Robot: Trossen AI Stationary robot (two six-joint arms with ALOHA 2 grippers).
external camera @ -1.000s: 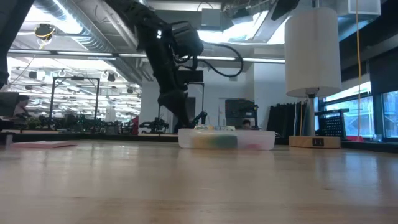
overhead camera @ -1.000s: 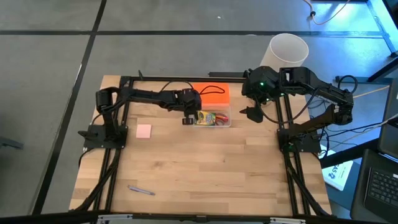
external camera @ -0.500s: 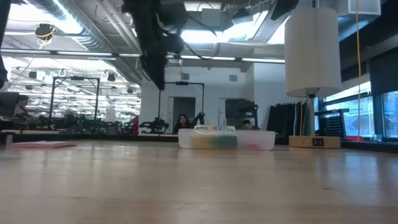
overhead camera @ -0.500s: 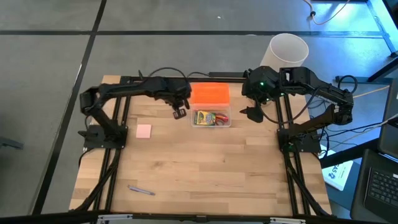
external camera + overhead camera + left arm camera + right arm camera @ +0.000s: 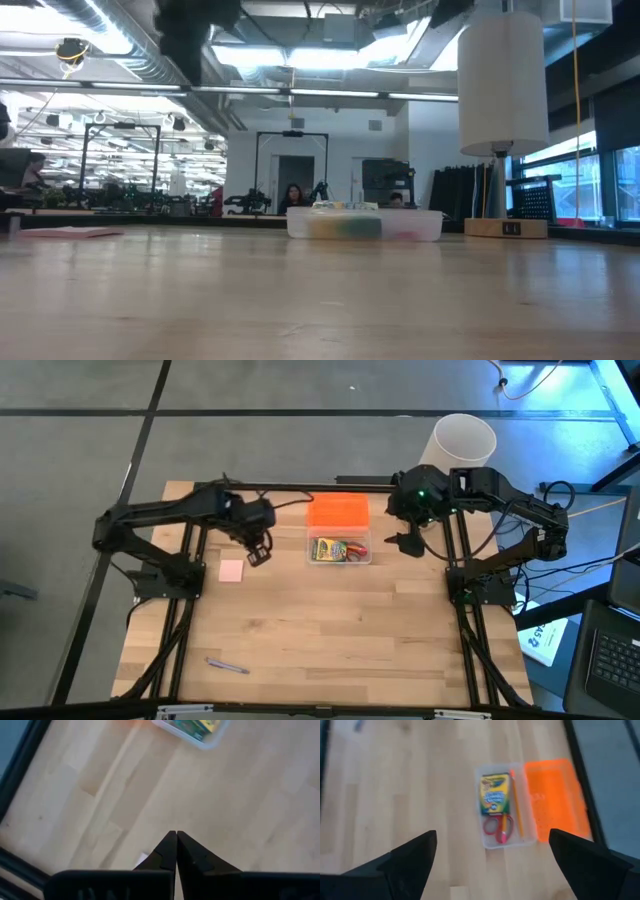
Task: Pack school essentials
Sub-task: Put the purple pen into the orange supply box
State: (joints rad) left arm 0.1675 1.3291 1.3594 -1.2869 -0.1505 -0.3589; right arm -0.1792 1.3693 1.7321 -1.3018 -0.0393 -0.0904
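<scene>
High view: crayon box point(image 5: 333, 547), scissors point(image 5: 352, 555) and pencils point(image 5: 340, 558) lie in the clear box point(image 5: 340, 550). Pink pad point(image 5: 231, 570) and purple pen point(image 5: 227, 665) lie loose on tabletop point(image 5: 330, 630). Left gripper point(image 5: 258, 554) above pad, jaws closed, empty. Right gripper point(image 5: 407, 543) beside box, jaws wide open.

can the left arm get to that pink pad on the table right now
Probably yes. The left gripper hangs shut just beside the pink pad, which lies flat on bare table with nothing on it or between them. The jaws would need to open first.
</scene>
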